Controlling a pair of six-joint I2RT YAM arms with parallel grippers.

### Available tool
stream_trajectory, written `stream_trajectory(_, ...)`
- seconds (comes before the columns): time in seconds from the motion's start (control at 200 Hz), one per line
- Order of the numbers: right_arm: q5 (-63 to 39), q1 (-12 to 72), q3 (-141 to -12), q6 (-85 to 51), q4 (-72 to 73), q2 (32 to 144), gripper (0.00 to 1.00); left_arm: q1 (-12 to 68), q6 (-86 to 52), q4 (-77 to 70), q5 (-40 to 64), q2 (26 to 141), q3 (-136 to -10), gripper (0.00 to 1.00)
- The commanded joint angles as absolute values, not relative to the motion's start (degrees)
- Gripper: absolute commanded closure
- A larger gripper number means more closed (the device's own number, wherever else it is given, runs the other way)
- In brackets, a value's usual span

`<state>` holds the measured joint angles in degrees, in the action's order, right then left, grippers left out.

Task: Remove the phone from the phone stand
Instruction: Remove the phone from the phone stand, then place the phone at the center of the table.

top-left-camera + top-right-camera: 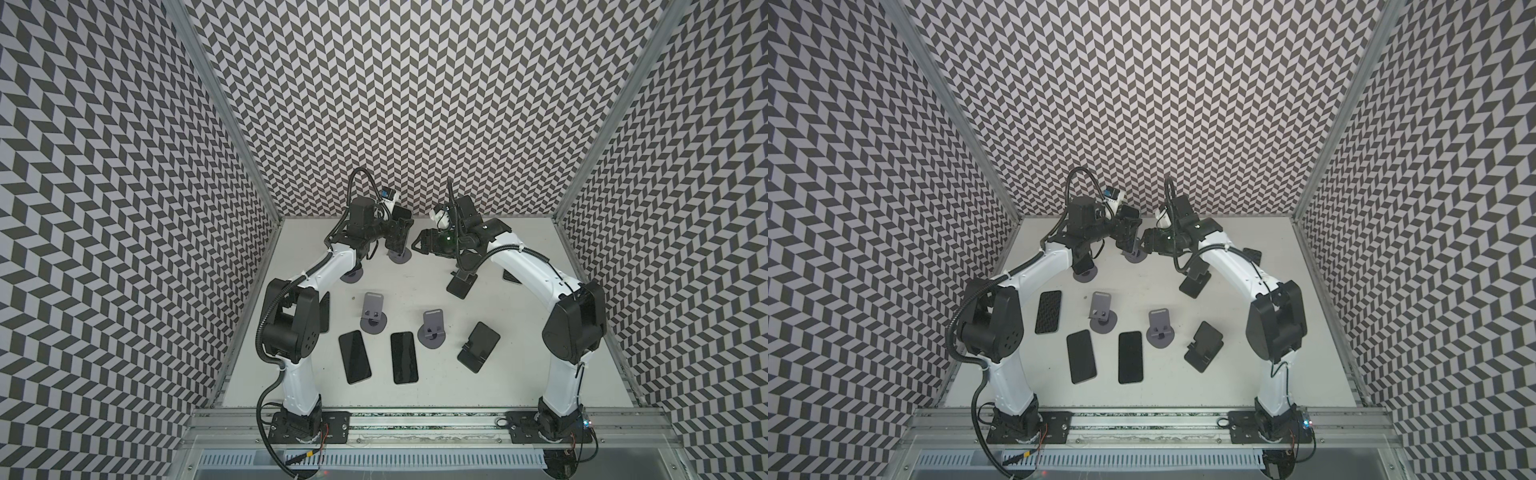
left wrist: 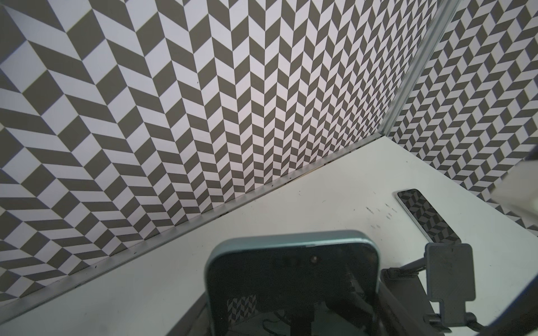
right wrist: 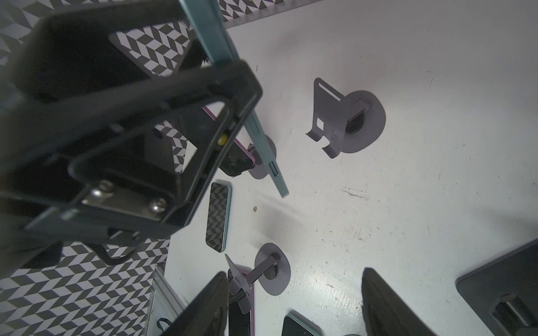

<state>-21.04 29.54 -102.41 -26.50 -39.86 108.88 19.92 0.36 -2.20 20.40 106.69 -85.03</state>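
Front of table: spare phone (image 1: 354, 356) and second spare phone (image 1: 404, 357) lie flat, screens up. Just behind them stand an empty grey stand (image 1: 372, 316) and a second grey stand (image 1: 432, 332), with a black folding stand (image 1: 478, 347) to the right. Risk here: the zone is crowded, so a careless set-down would likely land on a stand or another phone.

Mid-table: purple phone (image 3: 235, 157) leans on its own stand under the left forearm. A low swing of that arm could knock it over.

Far end: left gripper (image 1: 397, 232) is pressed together on the teal phone (image 2: 291, 279), pinching it partway along its length. The phone hangs tilted in the air, just beside the phone stand (image 2: 450, 273). The cradle looks empty, but contact at the phone's lower end can't be ruled out. Risks: the bottom edge could snag the stand's lip and drag or tip it. The phone may also pivot or slip in the pinch. Right gripper (image 1: 417, 245) is spread and holds nothing. It sits near the phone, so any drift inward could bump it.

Surface: white table (image 1: 519, 374), matte, scuffed and speckled. Room: chevron walls (image 1: 415, 104) on three sides, metal corner posts, pattern mirrored in the phone screens.
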Motion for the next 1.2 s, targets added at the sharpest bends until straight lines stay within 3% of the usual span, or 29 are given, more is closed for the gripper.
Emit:
stream_trajectory(0.0, -19.5, 30.5, -100.5, -27.1, -38.3, 103.7, 0.3, 20.8, 0.5, -3.3, 21.1, 103.8, -84.3, 0.36)
stream_trajectory(0.265, -18.3, 30.6, -92.0, -27.7, -34.6, 97.6, 0.3, 21.9, 0.0, -2.0, 20.8, 102.5, -83.5, 0.36)
stream_trajectory(0.596, -20.1, 30.6, -91.8, -25.7, -35.2, 96.9, 0.3, 24.2, -0.3, -0.8, 17.8, 98.8, -81.6, 0.37)
stream_trajectory(1.197, -24.4, 30.6, -79.9, -26.6, -29.1, 90.2, 0.3, 29.0, -1.4, -0.1, 12.6, 87.9, -70.4, 0.38)
